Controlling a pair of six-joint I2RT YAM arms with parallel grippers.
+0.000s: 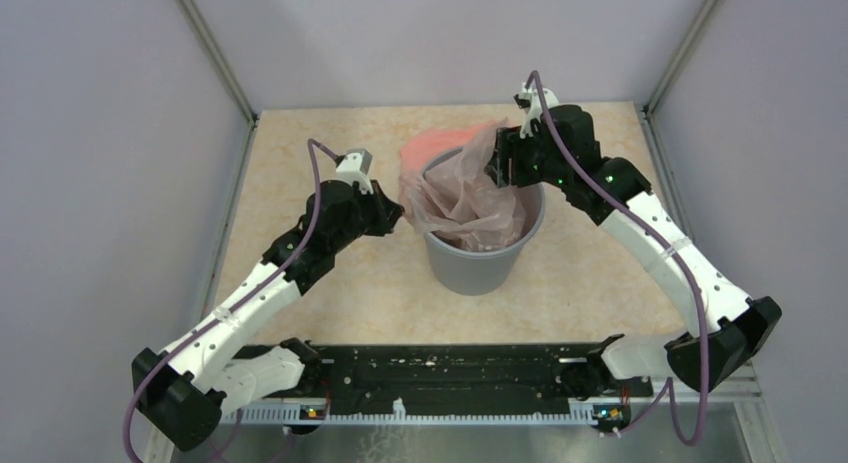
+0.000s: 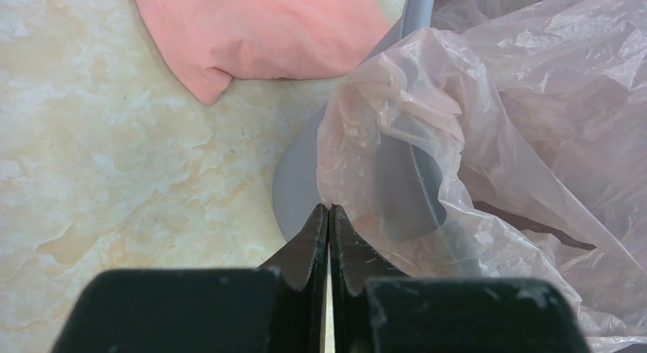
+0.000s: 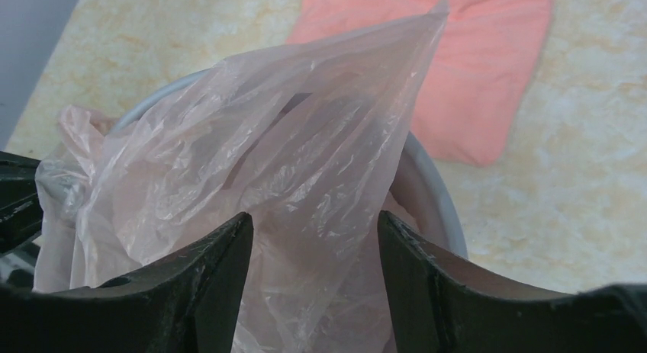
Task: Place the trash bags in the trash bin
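The trash bag (image 1: 465,193) sits partly in the trash bin (image 1: 480,268) right now, crumpled into the mouth. One side is draped out over the left rim and a peak of film stands up above the far rim. This is thin, crinkly, see-through stuff, and I'd judge it almost weightless, floppy and springy, so it will likely puff back up once it is let go. It looks slippery too, and may tear if dragged hard against the rim. The left end effector (image 2: 329,216) is clenched tight, its tips right at the draped edge on the outside wall of the bin. Whether a sliver of film is caught between them, I can't tell. The right end effector (image 3: 313,223) is released, jaws standing apart on either side of the upstanding peak, with the film loose between them. The best hold, to my eye, is a bunched fold near that peak, not a single layer, pinched and then pushed down inside. Behind the bin the salmon sheet (image 1: 440,140) lies flat on the surface (image 1: 330,293), well out of it.
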